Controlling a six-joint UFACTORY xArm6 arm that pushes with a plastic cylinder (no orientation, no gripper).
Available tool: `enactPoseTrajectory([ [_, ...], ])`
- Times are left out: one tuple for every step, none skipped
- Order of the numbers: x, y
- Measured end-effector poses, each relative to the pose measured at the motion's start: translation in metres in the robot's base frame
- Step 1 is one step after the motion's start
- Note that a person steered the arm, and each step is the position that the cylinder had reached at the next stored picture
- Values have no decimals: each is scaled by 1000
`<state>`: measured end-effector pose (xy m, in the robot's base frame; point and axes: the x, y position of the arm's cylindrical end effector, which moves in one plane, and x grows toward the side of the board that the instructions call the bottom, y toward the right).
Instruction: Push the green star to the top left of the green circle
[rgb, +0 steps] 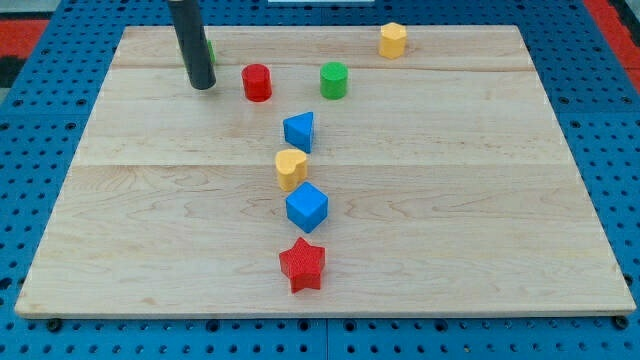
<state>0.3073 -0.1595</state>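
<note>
The green circle (334, 80) is a short green cylinder near the board's top, right of the middle. The green star (210, 50) is almost wholly hidden behind my rod; only a green sliver shows at the rod's right edge near the view's top left. My tip (201, 84) rests on the board just below that sliver and left of the red cylinder (257, 82). The green star lies well to the left of the green circle and slightly higher in the view.
A yellow hexagon block (393, 40) sits at the top right. Down the middle run a blue triangle-like block (299, 131), a yellow heart (291, 168), a blue cube (306, 207) and a red star (302, 264). The wooden board (500, 200) lies on blue pegboard.
</note>
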Motion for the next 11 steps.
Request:
enactPoseTrajectory([
  [-2,-8],
  [-4,-10],
  [-7,-14],
  [-21,-78],
  [-50,-92],
  [-64,-28],
  [-60,31],
  [-59,95],
  [-37,113],
  [-32,148],
  [-33,169],
])
